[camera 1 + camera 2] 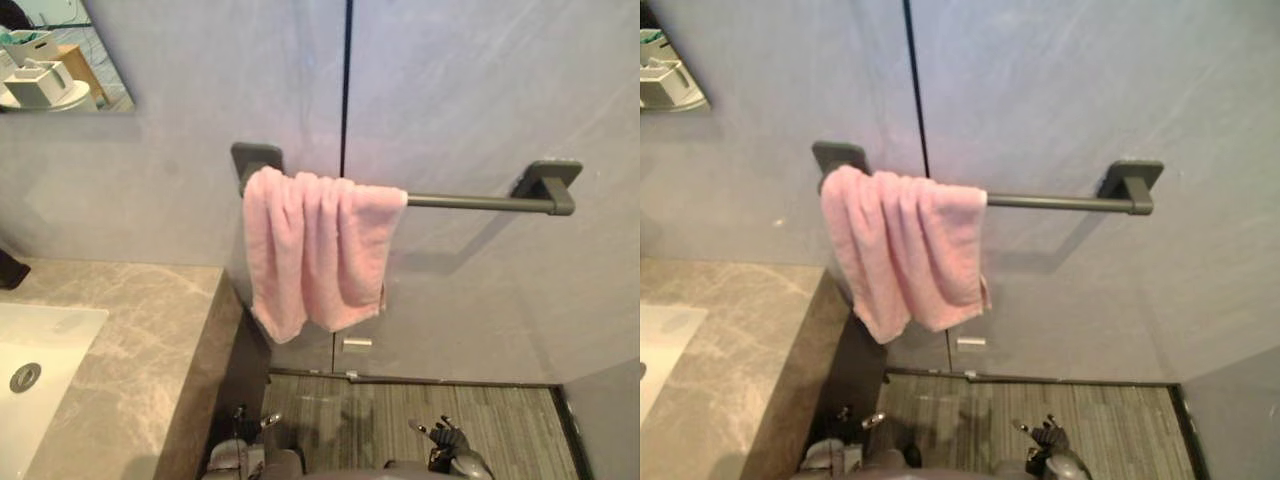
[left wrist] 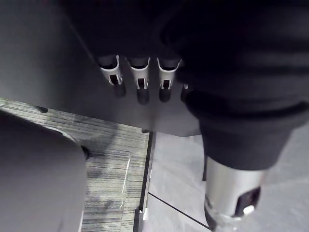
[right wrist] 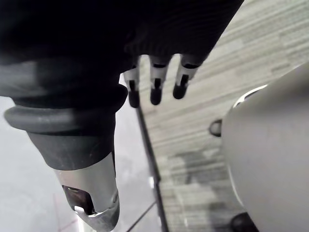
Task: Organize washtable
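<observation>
A pink towel (image 1: 315, 250) hangs bunched over the left end of a dark towel bar (image 1: 480, 202) on the grey wall. At the left is the marble washtable (image 1: 150, 340) with a white sink (image 1: 40, 360) set into it. My left hand (image 1: 262, 422) hangs low beside the counter's end, its fingers (image 2: 140, 79) straight and holding nothing. My right hand (image 1: 447, 436) hangs low over the floor, and its fingers (image 3: 154, 82) are likewise relaxed and empty. Both hands are well below the towel and touch nothing.
A mirror (image 1: 60, 55) at the upper left reflects white containers. A black faucet base (image 1: 10, 270) stands at the sink's back and a drain (image 1: 25, 377) lies in the basin. Striped grey floor (image 1: 400, 410) runs between the counter's dark side and the wall.
</observation>
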Robot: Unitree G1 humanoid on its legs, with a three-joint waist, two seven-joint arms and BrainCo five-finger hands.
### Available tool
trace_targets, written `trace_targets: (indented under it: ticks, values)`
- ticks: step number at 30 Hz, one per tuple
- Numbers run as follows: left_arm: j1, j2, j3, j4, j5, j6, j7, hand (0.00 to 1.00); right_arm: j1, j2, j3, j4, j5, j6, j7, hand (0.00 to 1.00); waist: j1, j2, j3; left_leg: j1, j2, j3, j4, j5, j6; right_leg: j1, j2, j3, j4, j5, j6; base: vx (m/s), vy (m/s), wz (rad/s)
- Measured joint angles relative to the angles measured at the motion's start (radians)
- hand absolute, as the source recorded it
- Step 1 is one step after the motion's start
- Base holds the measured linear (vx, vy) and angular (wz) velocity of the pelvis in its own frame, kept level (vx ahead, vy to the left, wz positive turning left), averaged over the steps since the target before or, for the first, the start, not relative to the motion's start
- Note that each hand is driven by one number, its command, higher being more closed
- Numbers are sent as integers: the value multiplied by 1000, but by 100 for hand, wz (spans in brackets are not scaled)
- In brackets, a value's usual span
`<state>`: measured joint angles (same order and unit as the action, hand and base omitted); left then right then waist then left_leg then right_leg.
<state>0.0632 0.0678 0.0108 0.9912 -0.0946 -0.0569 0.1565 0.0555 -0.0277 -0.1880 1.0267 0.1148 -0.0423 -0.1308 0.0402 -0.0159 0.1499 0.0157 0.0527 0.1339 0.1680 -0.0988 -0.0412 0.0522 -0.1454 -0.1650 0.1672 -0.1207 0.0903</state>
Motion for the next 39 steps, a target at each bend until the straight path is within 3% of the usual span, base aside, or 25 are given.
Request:
trace_targets:
  ticks: [5,16,25,29,39]
  values:
    - [26,4,-9,-56,-56,-20,22,0,11,-4,1,9,1,-5,-3,0,-1,0,-3,26,0,-23,-38,22,-2,33,9,-17,-38,16,-4,-18,-27,7]
    - [178,-19,-47,-592,-95,-62,67,0,32,1,41,-89,-8,-23,-28,0,3,-2,2,10,-9,-62,-60,49,4,39,8,-55,-68,39,-6,-31,-3,9]
    - [232,-86,-48,-913,-91,-87,114,0,70,11,51,-202,-8,-31,-44,0,10,-2,24,-10,-2,-92,-22,43,3,56,6,-84,-45,28,-9,-15,-13,12]
    - [240,-107,-60,-1024,-91,-110,127,0,90,22,55,-229,-8,-36,-45,0,27,-4,26,-18,0,-97,-7,41,1,49,5,-87,-17,14,-11,-49,-13,6]
    - [263,-92,-131,-1200,-88,-165,148,0,106,21,89,-223,-8,-42,-49,0,26,-6,22,-24,1,-102,-13,33,-4,49,6,-88,-14,1,-16,-22,-5,1]
